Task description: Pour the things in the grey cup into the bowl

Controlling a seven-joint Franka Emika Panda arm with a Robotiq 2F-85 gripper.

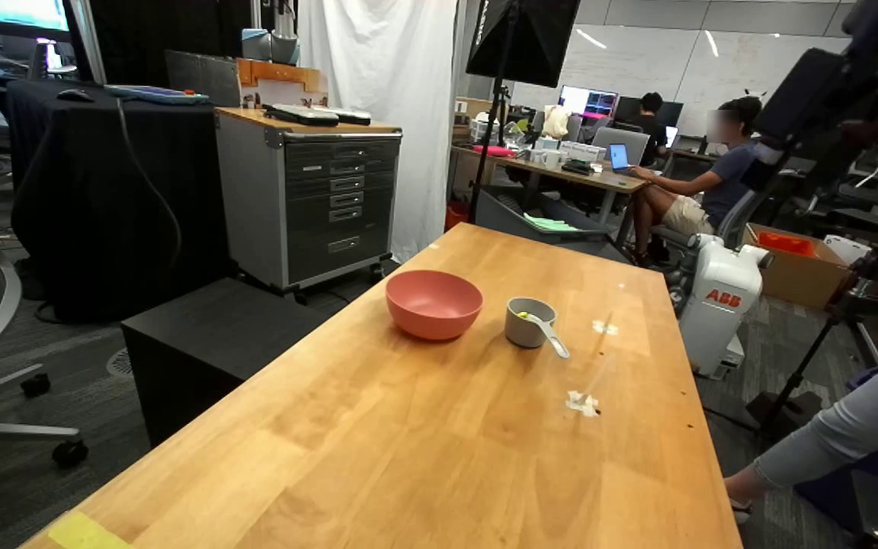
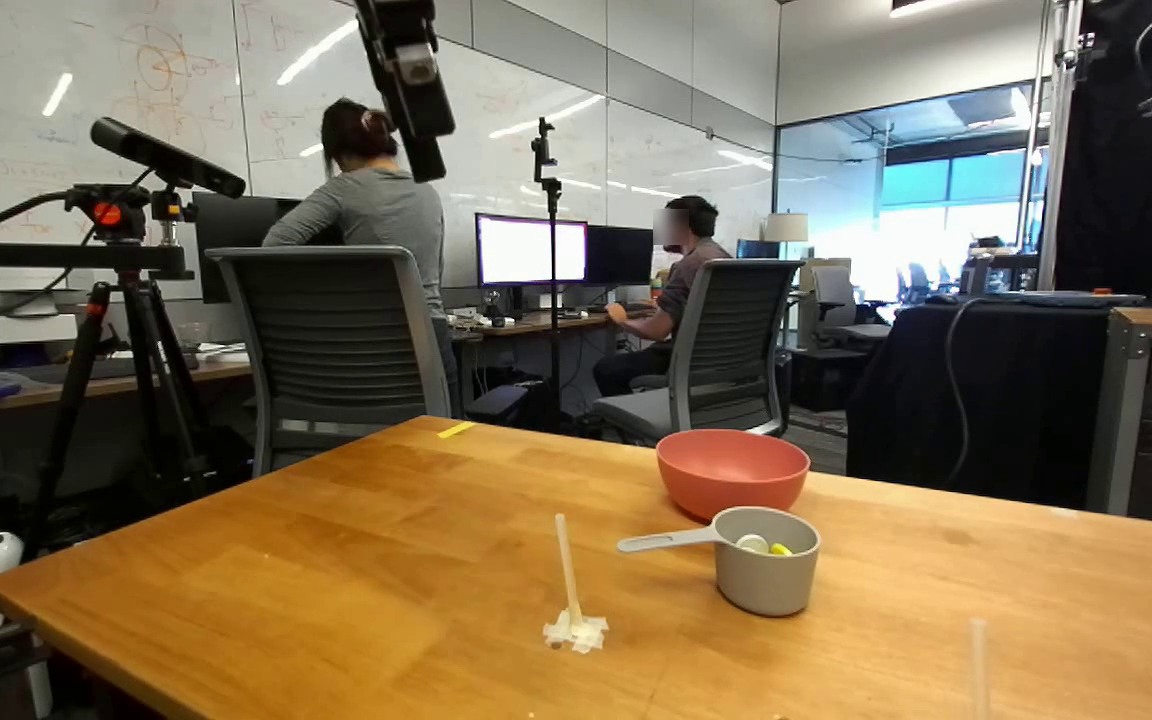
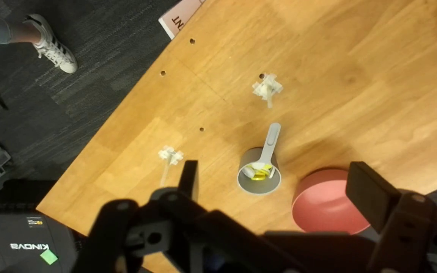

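The grey cup (image 1: 524, 332) stands upright on the wooden table, its handle sticking out to one side; it also shows in an exterior view (image 2: 766, 582) and in the wrist view (image 3: 259, 187). The things (image 3: 260, 173) are several small yellow and white pieces lying in the cup; a few show in an exterior view (image 2: 781, 549). The pink-red bowl (image 1: 434, 314) stands close to the cup, apart from it; it is also in an exterior view (image 2: 733, 485) and the wrist view (image 3: 323, 212), with no pieces visible inside. My gripper (image 3: 274, 176) is open and empty, high above the table.
Two thin translucent straws stand taped to the table near the cup, at one white tape patch (image 1: 582, 402) and another white tape patch (image 1: 604, 327). A yellow tape strip (image 2: 456, 430) marks the table (image 2: 336, 570). A person's leg (image 1: 835, 419) is beside the table.
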